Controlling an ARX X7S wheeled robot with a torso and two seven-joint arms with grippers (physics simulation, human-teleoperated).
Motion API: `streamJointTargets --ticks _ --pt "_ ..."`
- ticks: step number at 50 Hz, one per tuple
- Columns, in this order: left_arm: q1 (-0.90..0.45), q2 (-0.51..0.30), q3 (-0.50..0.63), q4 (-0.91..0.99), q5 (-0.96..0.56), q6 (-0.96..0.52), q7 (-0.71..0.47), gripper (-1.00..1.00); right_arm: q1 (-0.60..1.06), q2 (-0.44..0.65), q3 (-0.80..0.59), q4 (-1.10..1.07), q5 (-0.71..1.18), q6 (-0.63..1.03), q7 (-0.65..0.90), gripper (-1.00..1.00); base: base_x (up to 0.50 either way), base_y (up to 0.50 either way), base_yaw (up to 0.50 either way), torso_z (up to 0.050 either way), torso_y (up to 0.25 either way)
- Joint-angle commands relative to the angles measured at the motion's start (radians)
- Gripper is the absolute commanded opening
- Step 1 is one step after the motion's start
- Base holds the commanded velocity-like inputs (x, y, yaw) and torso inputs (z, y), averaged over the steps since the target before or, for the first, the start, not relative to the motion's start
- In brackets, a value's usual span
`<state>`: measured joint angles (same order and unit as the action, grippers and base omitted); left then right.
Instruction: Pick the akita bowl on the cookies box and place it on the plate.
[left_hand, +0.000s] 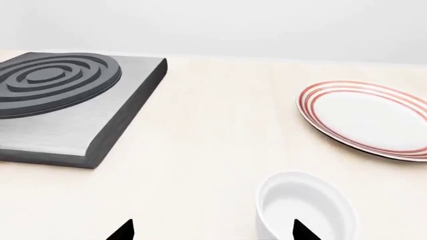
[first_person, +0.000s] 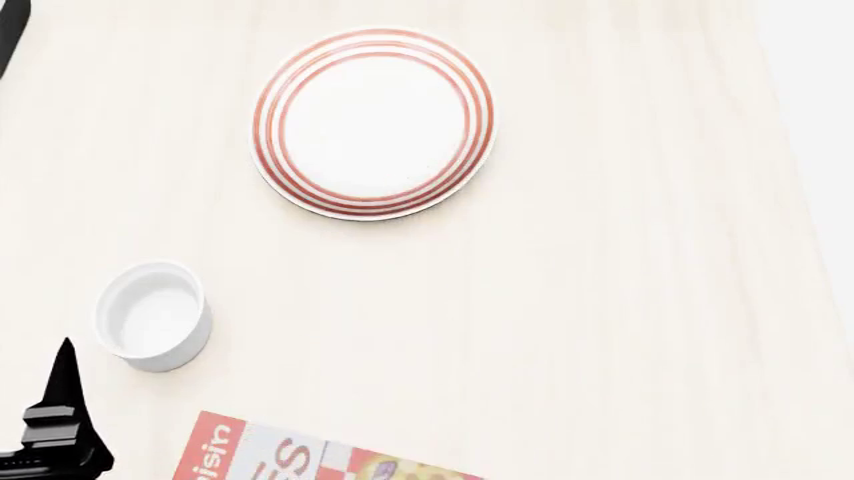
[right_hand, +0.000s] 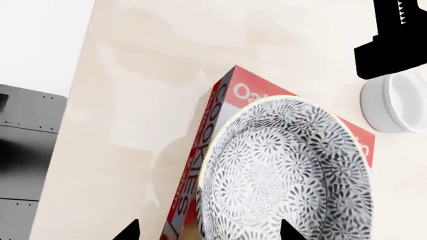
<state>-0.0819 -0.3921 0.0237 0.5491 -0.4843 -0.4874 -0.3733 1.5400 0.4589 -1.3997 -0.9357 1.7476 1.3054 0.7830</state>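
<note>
The akita bowl (right_hand: 287, 175), black-and-white speckled, sits on the red cookies box (right_hand: 230, 97). My right gripper (right_hand: 210, 232) is open, and the box's edge and the bowl's near rim show between its two black fingertips. In the head view only a corner of the cookies box (first_person: 287, 455) shows at the bottom edge; the bowl is out of that view. The white plate (first_person: 374, 122) with red rings lies flat farther out on the table. My left gripper (left_hand: 213, 232) is open and holds nothing, one tip in front of the small white cup (left_hand: 303, 205).
A grey stove block with a ringed burner (left_hand: 60, 95) stands left of the plate (left_hand: 367, 117) in the left wrist view. The white cup (first_person: 154, 318) stands between the plate and the box. The table's edge and a grey cabinet (right_hand: 27, 150) lie beside the box.
</note>
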Motion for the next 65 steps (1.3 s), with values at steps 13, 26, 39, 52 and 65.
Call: streamJointTargets --ticks 13,26,39,52,65 --pt "0.006 -0.003 -0.001 -0.004 -0.004 0.011 -0.004 1.00 -0.030 -0.014 0.008 -0.007 -0.119 0.011 -0.061 1.00 0.00 0.00 0.00 0.000 0.000" --pt "0.004 -0.006 0.006 -0.002 -0.005 0.010 -0.007 1.00 -0.027 -0.002 -0.006 -0.022 -0.160 0.026 -0.079 -1.00 0.00 0.00 0.00 0.000 0.000" --pt "0.002 -0.011 0.008 0.008 -0.012 0.003 -0.011 1.00 0.058 0.013 -0.022 -0.011 -0.111 0.067 -0.029 -1.00 0.00 0.00 0.00 0.000 0.000" --pt "0.006 -0.015 0.012 0.017 -0.015 0.002 -0.014 1.00 0.226 0.074 -0.013 0.011 -0.060 0.138 -0.030 -1.00 0.00 0.00 0.00 0.000 0.000" --pt "0.017 -0.019 0.016 0.021 -0.018 0.020 -0.002 1.00 0.369 0.194 -0.168 0.030 -0.607 0.138 -0.507 -1.00 0.00 0.00 0.00 0.000 0.000"
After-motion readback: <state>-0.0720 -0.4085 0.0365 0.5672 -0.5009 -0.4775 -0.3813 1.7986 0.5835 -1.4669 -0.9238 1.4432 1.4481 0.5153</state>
